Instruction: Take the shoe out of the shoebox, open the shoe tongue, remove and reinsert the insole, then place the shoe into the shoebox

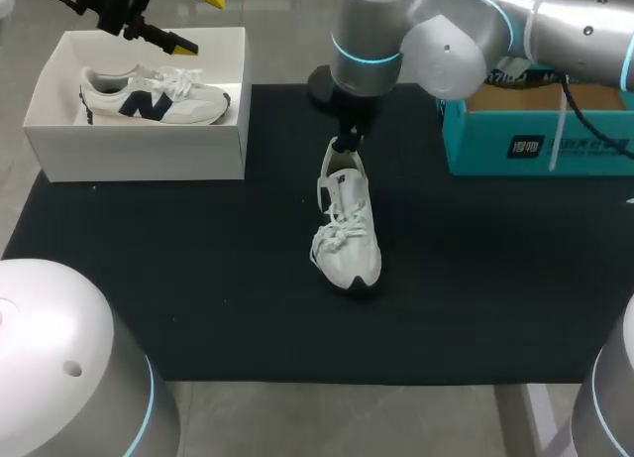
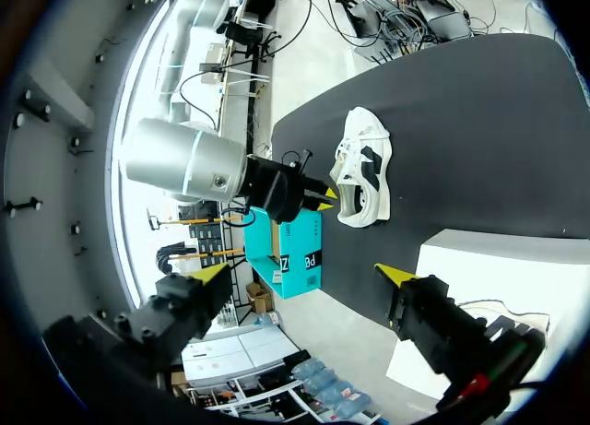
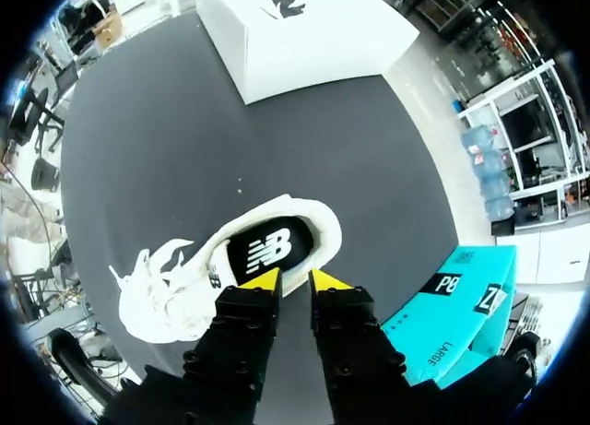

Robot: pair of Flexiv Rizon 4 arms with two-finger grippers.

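Black matting point(image 1: 198, 279) covers the table. Near its middle lies the white shoe point(image 1: 349, 239), laces up, its toe pointing away from the fingers that have it. Our right gripper point(image 3: 295, 279) stands at the heel with its fingers drawn narrow. One yellow tip sits inside the collar over the dark insole point(image 3: 270, 250) and the other sits outside, so the heel rim is pinched between them. Ahead of those fingers we see the tongue and the loose laces point(image 3: 152, 282), then bare mat.

Beside and a little behind the same fingers stands a teal box point(image 3: 461, 296), close to our right arm and apart from the shoe. Far ahead of them, across the mat, sits the white shoebox point(image 1: 139, 145). It is open on top, with a second shoe point(image 1: 154, 98) lying on its side inside.

Our left gripper point(image 1: 197, 19) hangs above the shoebox with its fingers spread wide, gripping nothing, one finger over the box's rim. Only bare mat lies between the shoe and the shoebox.
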